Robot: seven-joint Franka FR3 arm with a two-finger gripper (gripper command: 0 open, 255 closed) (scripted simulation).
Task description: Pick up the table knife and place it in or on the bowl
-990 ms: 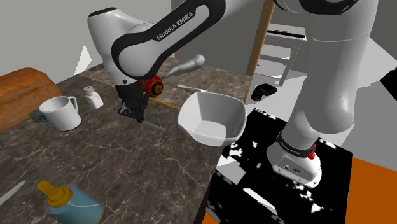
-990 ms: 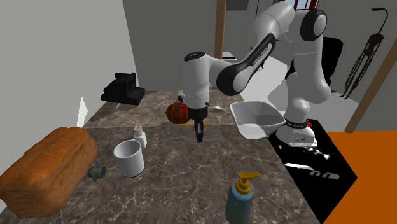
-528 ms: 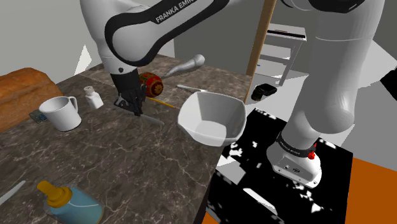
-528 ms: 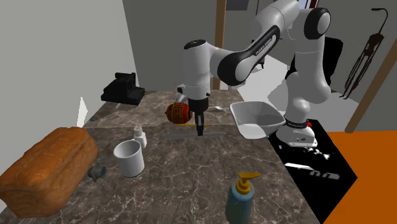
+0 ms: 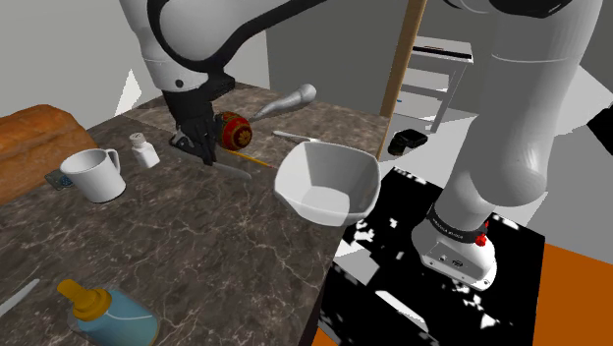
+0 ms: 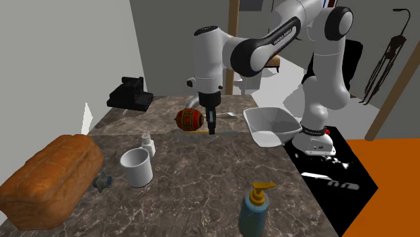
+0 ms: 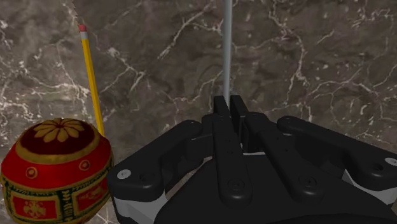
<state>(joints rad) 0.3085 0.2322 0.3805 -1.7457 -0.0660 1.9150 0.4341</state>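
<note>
Gripper [image 7: 229, 102] condition: fingers clamped together on the table knife [image 7: 226, 51], a thin grey strip that runs straight out beyond the fingertips over the dark marble table [image 5: 196, 246]. In the shoulder view the gripper [image 5: 206, 152] points downward with the knife [image 5: 236, 174] at its tips, near the white bowl [image 5: 329, 182] and not touching it (the bowl sits at the table edge nearest the stand). A red and gold ornamented ball [image 7: 57, 168] lies just beside the gripper, with a yellow pencil [image 7: 92, 76] alongside it. Further along the table stand a white mug [image 5: 96, 175], a small shaker [image 5: 144, 150], a brown loaf [image 5: 34, 133] and a blue soap bottle [image 5: 103, 310].
</note>
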